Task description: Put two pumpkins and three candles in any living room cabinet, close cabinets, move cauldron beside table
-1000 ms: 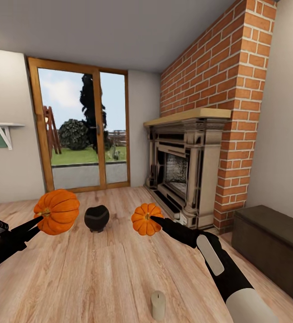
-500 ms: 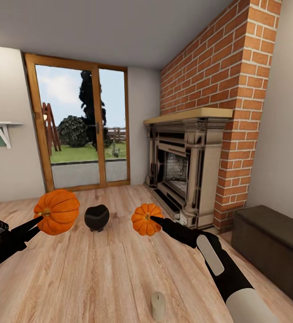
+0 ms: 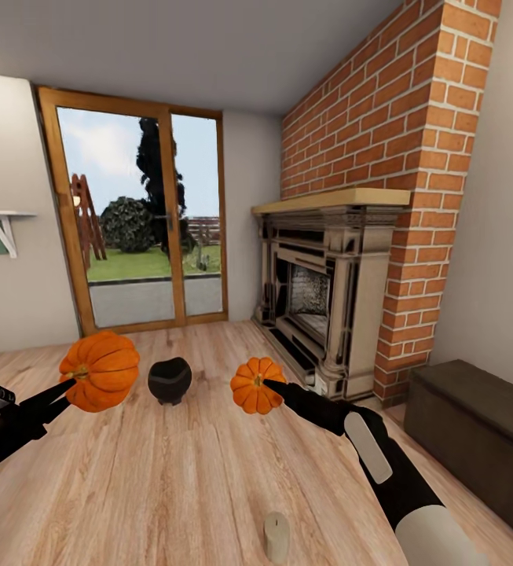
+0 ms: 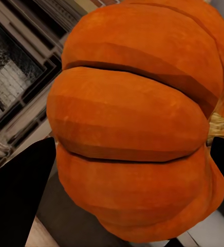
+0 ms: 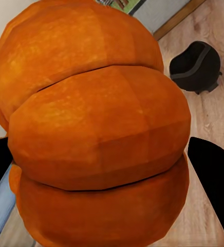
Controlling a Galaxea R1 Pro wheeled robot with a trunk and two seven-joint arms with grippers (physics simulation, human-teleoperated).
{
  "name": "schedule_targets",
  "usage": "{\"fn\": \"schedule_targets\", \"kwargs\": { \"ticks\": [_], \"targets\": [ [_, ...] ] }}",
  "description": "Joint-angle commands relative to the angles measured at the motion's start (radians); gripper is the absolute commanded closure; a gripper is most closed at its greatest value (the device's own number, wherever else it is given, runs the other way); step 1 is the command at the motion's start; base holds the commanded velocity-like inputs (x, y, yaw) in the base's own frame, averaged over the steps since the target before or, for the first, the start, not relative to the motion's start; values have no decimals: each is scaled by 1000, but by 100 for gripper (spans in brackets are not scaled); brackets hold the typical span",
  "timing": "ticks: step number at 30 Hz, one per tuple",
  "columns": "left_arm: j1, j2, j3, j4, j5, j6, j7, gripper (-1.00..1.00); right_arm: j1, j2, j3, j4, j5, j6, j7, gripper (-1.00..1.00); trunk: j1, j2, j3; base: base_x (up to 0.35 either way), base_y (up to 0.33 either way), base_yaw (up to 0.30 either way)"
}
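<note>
I can read no text, label, brand, number or sign on anything before me here.

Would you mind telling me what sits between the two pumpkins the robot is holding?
In the head view, the black cauldron stands on the wood floor between the left pumpkin and the right pumpkin, set farther back than either.

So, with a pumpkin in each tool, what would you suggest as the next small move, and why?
Probably turn the base right toward the dark cabinet beside the fireplace. The left tool and the right tool each hold a pumpkin, so both loads are ready, and the cabinet sits at the edge of the head view.
</note>
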Motion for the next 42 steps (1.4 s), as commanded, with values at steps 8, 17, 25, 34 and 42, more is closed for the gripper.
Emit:
{"fn": "schedule_targets", "kwargs": {
  "ticks": [8,17,25,34,42],
  "targets": [
    [0,-4,-13,0,-11,3,0,100,-1,0,-4,25,-4,5,0,100,-31,56,11,0,0,0],
    [-1,-6,-27,0,-14,1,4,100,-1,0,-3,25,-4,5,1,100,-65,119,24,0,0,0],
    [0,-7,-29,1,-15,0,7,100,-1,0,-3,25,-3,5,1,100,-96,175,36,0,0,0],
    [0,-7,-31,2,-15,0,43,100,-1,0,-3,25,-3,5,1,100,-131,238,50,0,0,0],
    [0,-6,-82,1,-14,-5,111,100,-1,0,-5,25,-3,5,1,100,-161,294,62,0,0,0]
  ]
}}
